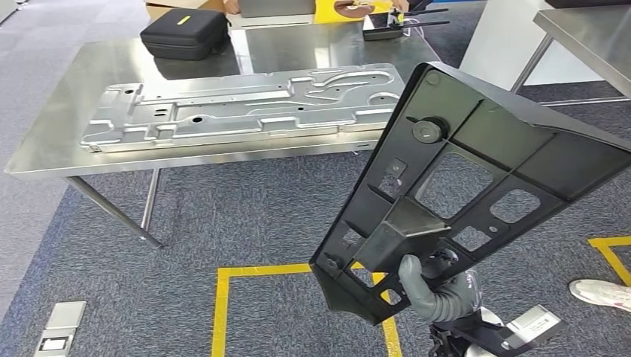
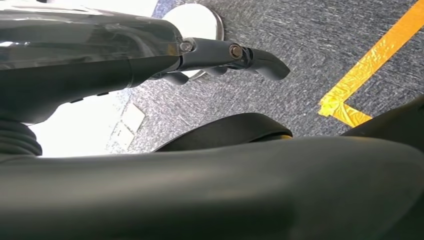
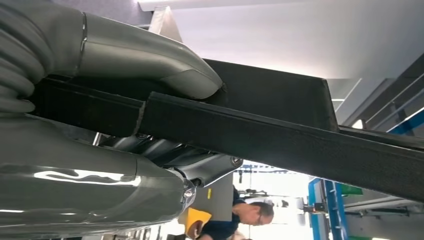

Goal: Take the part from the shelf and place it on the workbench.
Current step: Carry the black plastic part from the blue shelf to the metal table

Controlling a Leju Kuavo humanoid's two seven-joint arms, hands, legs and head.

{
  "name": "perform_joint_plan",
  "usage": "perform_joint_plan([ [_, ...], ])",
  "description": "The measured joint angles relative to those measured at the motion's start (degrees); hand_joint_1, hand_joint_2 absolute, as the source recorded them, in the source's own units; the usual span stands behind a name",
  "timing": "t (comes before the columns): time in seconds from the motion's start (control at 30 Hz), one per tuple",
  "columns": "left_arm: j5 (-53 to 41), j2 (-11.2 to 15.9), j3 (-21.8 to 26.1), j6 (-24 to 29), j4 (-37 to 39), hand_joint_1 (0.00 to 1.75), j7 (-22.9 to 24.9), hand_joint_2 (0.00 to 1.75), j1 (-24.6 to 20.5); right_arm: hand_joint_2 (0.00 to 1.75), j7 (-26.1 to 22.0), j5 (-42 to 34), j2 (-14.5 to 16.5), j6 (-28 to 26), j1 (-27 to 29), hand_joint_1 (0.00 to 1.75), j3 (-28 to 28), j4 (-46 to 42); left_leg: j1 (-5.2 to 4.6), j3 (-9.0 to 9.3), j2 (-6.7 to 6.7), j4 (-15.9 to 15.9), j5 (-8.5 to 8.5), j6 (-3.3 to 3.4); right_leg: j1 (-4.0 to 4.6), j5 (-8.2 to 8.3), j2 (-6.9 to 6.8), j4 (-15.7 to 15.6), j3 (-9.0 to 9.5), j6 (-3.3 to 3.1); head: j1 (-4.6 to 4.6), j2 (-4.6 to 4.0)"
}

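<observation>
The part (image 1: 476, 171) is a large flat black frame with cut-out windows and ribs. It is held up, tilted, at the right of the head view, over the carpet in front of the workbench (image 1: 67, 119). My right hand (image 1: 439, 294) grips its lower end from beneath, thumb against the frame. In the right wrist view the thumb of my right hand (image 3: 125, 55) presses on the part's (image 3: 280, 135) black edge. My left hand (image 2: 190, 52) hangs over the carpet with its dark fingers (image 2: 260, 60) extended and nothing in them.
A long stamped metal panel (image 1: 245, 104) covers much of the workbench, with a black case (image 1: 184, 31) behind it. Yellow floor tape (image 1: 253, 271) marks a square. A floor socket (image 1: 59, 327), a person's shoe (image 1: 603, 291) and a second table (image 1: 588, 30) are nearby.
</observation>
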Motion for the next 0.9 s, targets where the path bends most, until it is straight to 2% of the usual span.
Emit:
perform_joint_plan([
  [0.07,-0.01,0.00,0.00,0.00,0.00,0.00,0.02,1.75,0.01,1.75,0.00,0.00,0.00,0.00,0.00,1.75,-0.01,0.00,-0.01,0.00,0.00,-0.01,-0.10,-0.60,-0.01,0.00,-0.01,0.01,0.04,0.00,0.00,0.00],
  [0.13,-0.02,0.03,0.00,0.00,0.00,0.00,0.02,1.75,0.01,1.75,-0.01,0.00,0.01,0.00,-0.01,1.75,-0.01,0.00,-0.16,-0.09,-0.02,0.27,-0.22,-0.64,-0.25,0.15,-0.12,-0.14,0.12,0.18,0.00,0.00],
  [0.17,-0.02,0.06,0.00,0.00,0.00,0.00,0.03,1.75,0.00,1.75,-0.01,0.02,0.03,0.00,-0.01,1.75,-0.01,-0.01,-0.32,-0.13,-0.05,0.37,-0.26,-0.38,-0.48,0.32,-0.21,-0.39,0.20,0.41,-0.01,0.00],
  [0.23,-0.02,0.06,0.00,0.00,0.00,0.00,0.03,1.75,-0.04,1.75,-0.02,0.05,0.14,0.00,0.00,1.75,-0.02,-0.17,-0.52,0.40,-0.03,-0.75,0.36,0.65,-0.68,0.60,-0.33,-0.99,0.55,1.04,0.01,0.00],
  [0.27,-0.02,0.02,0.00,0.00,0.00,0.00,0.03,1.75,-0.06,1.75,-0.04,0.06,0.19,0.00,-0.04,1.75,-0.03,-0.27,-0.43,0.89,0.04,-1.84,0.91,1.18,-0.56,0.12,-0.21,-0.54,0.41,1.10,0.02,0.00],
  [0.33,-0.03,-0.06,0.00,-0.01,0.00,0.00,0.02,1.75,-0.08,1.75,-0.08,0.07,0.19,0.02,-0.06,1.75,-0.06,-0.35,-0.06,1.57,0.20,-3.28,1.68,1.64,-0.32,-2.34,0.05,3.51,-1.40,1.06,0.06,0.00],
  [0.4,-0.04,-0.13,0.00,-0.02,0.00,0.00,0.02,1.75,0.00,1.75,-0.07,0.09,0.16,0.04,0.09,1.75,-0.09,-0.31,0.06,1.66,0.20,-3.34,1.63,1.62,-0.29,-5.01,0.22,9.90,-4.63,1.24,0.07,0.00],
  [0.43,-0.04,-0.16,0.00,-0.02,0.00,0.00,0.02,1.75,0.07,1.75,-0.06,0.09,0.14,0.04,0.18,1.75,-0.10,-0.28,0.13,1.76,0.19,-3.27,1.46,1.44,-0.35,-5.15,0.22,11.72,-5.65,1.45,0.07,0.00],
  [0.47,-0.04,-0.17,0.00,-0.02,0.00,0.00,0.01,1.75,0.15,1.75,-0.06,0.09,0.12,0.04,0.22,1.75,-0.12,-0.26,0.27,1.92,0.18,-3.14,1.23,1.18,-0.43,-4.16,0.20,11.57,-5.75,1.71,0.07,0.00],
  [0.53,-0.04,-0.17,0.00,-0.02,0.00,0.00,-0.02,1.75,0.20,1.75,-0.06,0.09,0.10,0.04,0.18,1.75,-0.11,-0.24,0.77,2.36,0.14,-2.44,0.36,0.39,-0.68,-0.26,0.01,5.88,-3.21,2.33,0.07,0.00],
  [0.57,-0.05,-0.16,0.00,-0.02,0.00,0.00,-0.04,1.75,0.17,1.75,-0.06,0.09,0.10,0.04,0.16,1.75,-0.11,-0.19,0.86,2.43,0.13,-1.81,-0.26,-0.14,-0.66,1.00,-0.13,2.86,-1.79,2.55,0.15,0.00],
  [0.6,-0.05,-0.14,0.00,-0.02,0.00,0.00,-0.06,1.75,0.12,1.75,-0.03,0.10,0.09,0.04,0.15,1.75,-0.10,-0.15,0.86,2.35,0.10,-1.14,-0.83,-0.60,-0.64,1.45,-0.20,0.88,-0.87,2.30,0.23,0.00],
  [0.67,-0.07,-0.11,0.00,-0.03,0.00,0.00,-0.07,1.75,0.05,1.75,0.00,0.11,0.09,-0.02,0.25,1.75,-0.15,-0.07,0.64,2.10,0.09,-0.36,-1.45,-1.17,-0.42,0.67,-0.12,0.31,-0.65,1.25,0.28,0.00],
  [0.7,-0.07,-0.11,0.00,-0.04,0.00,0.00,-0.07,1.75,0.04,1.75,0.01,0.10,0.09,-0.06,0.30,1.75,-0.20,-0.08,0.70,2.09,0.09,-0.29,-1.56,-1.22,-0.44,0.41,0.03,0.48,-0.73,0.61,0.22,0.00],
  [0.77,-0.06,-0.11,0.00,-0.04,0.00,0.00,-0.07,1.75,-0.06,1.75,0.01,0.09,0.11,-0.11,0.27,1.75,-0.27,-0.08,0.88,1.89,-0.19,0.64,-2.39,-1.37,-0.45,0.12,0.17,0.51,-0.58,0.00,0.18,0.00],
  [0.8,-0.06,-0.11,0.00,-0.04,0.00,0.00,-0.07,1.75,-0.13,1.75,0.01,0.09,0.12,-0.11,0.21,1.75,-0.28,-0.09,0.92,1.02,-0.43,2.50,-3.50,-1.44,-0.48,0.00,0.19,0.50,-0.45,-0.26,0.18,0.00],
  [0.83,-0.05,-0.11,0.00,-0.04,0.00,0.00,-0.07,1.75,-0.19,1.75,0.01,0.09,0.13,-0.11,0.17,1.75,-0.28,-0.10,0.88,-0.58,-0.70,5.64,-5.04,-1.47,-0.47,-0.12,0.18,0.47,-0.35,-0.47,0.17,0.00],
  [0.9,-0.05,-0.11,0.00,-0.05,0.00,0.00,-0.06,1.75,-0.11,1.75,0.01,0.09,0.13,-0.11,0.15,1.75,-0.27,-0.09,0.70,-5.15,-0.98,13.64,-7.96,-1.33,-0.33,-0.34,0.25,0.48,-0.25,-0.79,0.17,0.00],
])
